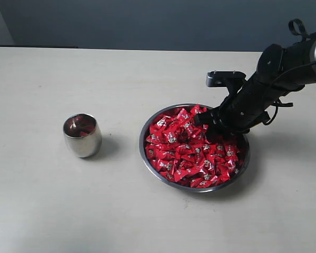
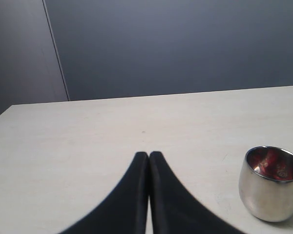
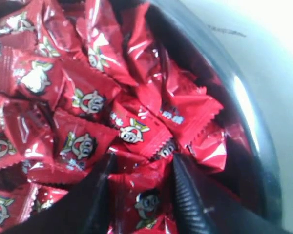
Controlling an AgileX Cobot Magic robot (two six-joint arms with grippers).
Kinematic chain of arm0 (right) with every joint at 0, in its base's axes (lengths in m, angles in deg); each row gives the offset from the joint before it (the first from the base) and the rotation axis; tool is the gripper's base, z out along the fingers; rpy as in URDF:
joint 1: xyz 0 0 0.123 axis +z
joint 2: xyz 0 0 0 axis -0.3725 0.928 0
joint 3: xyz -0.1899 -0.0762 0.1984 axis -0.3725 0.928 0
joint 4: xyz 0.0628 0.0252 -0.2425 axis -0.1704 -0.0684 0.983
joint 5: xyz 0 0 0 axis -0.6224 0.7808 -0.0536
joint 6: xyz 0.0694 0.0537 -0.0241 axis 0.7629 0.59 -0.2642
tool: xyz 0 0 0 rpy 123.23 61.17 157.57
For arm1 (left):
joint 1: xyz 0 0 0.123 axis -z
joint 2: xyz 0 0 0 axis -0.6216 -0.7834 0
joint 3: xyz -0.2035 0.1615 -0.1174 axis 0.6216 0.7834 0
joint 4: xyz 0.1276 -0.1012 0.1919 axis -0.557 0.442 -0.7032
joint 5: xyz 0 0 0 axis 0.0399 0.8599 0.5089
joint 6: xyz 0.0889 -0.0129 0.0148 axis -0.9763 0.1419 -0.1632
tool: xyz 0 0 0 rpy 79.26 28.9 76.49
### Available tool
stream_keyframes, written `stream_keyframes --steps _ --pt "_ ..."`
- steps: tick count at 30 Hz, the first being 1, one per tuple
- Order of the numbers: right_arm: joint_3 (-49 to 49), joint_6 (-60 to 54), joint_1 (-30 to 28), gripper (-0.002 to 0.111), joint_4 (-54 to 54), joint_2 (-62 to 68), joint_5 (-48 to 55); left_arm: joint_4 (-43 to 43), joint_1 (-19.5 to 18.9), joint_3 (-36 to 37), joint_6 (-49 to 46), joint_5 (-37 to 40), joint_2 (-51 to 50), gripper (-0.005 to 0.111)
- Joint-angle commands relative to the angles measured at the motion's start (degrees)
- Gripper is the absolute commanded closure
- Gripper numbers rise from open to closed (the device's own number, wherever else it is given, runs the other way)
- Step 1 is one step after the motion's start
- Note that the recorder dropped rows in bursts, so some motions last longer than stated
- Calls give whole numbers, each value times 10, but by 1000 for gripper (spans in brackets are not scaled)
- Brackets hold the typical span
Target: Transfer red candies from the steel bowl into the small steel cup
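Where the right gripper stands wide-jawed astride 1 of the shiny red wrapped candies in the shallow round steel bowl, a grip is unclear. Wrappers bear white cartoon faces; the lettering is unreadable. The left gripper is closed, empty.

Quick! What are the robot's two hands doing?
Left hand: closed, holding nothing.
Right hand: open, down among the red candies.

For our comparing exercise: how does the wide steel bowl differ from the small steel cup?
The wide, shallow, shiny steel bowl is broader and flatter than the small, egg-shaped polished steel cup. The bowl is heaped with red wrapped candies; the cup shows only a little red inside. Both are round, upright, mirror-like steel.
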Motion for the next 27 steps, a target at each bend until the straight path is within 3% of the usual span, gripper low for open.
stream_keyframes --steps 1,8,27 --pt "-4 2 -2 72 3 -6 4 -1 0 2 1 -3 3 106" --pt "-4 4 -2 84 6 -6 4 -1 0 2 1 -3 3 106" --pt "-4 25 -2 84 29 -38 6 -1 0 2 1 -3 3 106"
